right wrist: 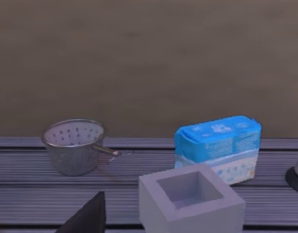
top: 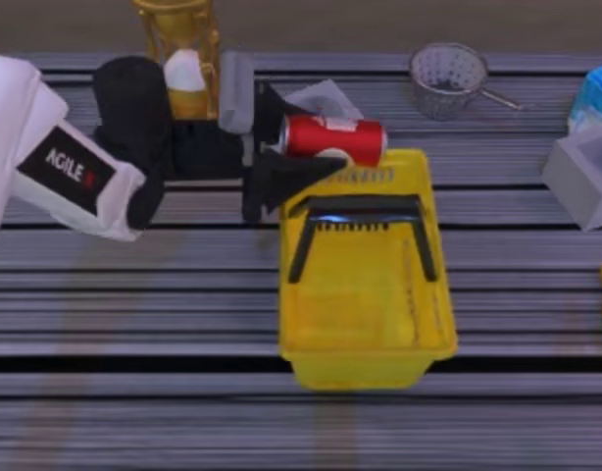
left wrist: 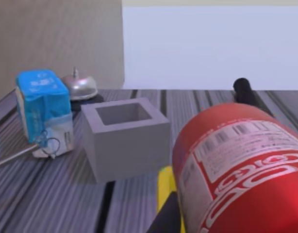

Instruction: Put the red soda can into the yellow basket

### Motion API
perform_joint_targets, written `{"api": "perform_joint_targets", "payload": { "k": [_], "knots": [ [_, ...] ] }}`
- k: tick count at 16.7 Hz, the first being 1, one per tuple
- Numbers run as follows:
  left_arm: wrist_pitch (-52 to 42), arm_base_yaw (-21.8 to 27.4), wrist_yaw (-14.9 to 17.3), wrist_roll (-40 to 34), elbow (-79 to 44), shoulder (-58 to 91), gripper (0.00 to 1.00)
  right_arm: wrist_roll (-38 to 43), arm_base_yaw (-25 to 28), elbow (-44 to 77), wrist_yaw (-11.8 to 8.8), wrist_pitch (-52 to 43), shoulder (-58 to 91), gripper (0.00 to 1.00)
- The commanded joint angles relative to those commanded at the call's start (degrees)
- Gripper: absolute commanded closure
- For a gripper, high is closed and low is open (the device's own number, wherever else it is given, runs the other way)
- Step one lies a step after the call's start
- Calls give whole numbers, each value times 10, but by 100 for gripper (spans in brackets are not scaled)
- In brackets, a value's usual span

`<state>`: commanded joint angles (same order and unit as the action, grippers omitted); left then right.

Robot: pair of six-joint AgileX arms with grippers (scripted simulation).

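- Grey slatted planks make up the tabletop, with a plain wall behind it.
- One pincer is at work: the left pincer, reaching in from the left side, its dark fingers clenched on the single red soda can.
- That can lies on its side in the grip, silver end toward the arm, hanging over the far rim of the one yellow basket, not yet down inside it.
- From the left wrist view the can fills the near corner, barcode and white lettering showing, a strip of yellow basket rim just beneath it.
- The basket's black handle is folded down across its far half; nothing else shows in the basket.
- Behind the left arm stands one gold-framed hourglass, and a pale grey object is partly hidden behind the can.
- Farther along the back sits one small metal strainer, well apart from the basket.
- At the right side rest one grey open-topped cube and one blue-and-white packet; the left wrist view also shows one silver bell beside that packet.
- The right arm is out of the top view; its wrist view shows only a dark finger tip, so whether that pincer is released or clenched I cannot tell.
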<state>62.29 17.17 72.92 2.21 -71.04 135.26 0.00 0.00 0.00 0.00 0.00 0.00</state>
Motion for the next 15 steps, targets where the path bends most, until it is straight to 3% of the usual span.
{"api": "perform_joint_targets", "payload": {
  "k": [5,15],
  "knots": [
    [8,-1,0,0,2,7,100,0,0,0,0,0,0,0],
    [8,-1,0,0,2,7,25,0,0,0,0,0,0,0]
  ]
}}
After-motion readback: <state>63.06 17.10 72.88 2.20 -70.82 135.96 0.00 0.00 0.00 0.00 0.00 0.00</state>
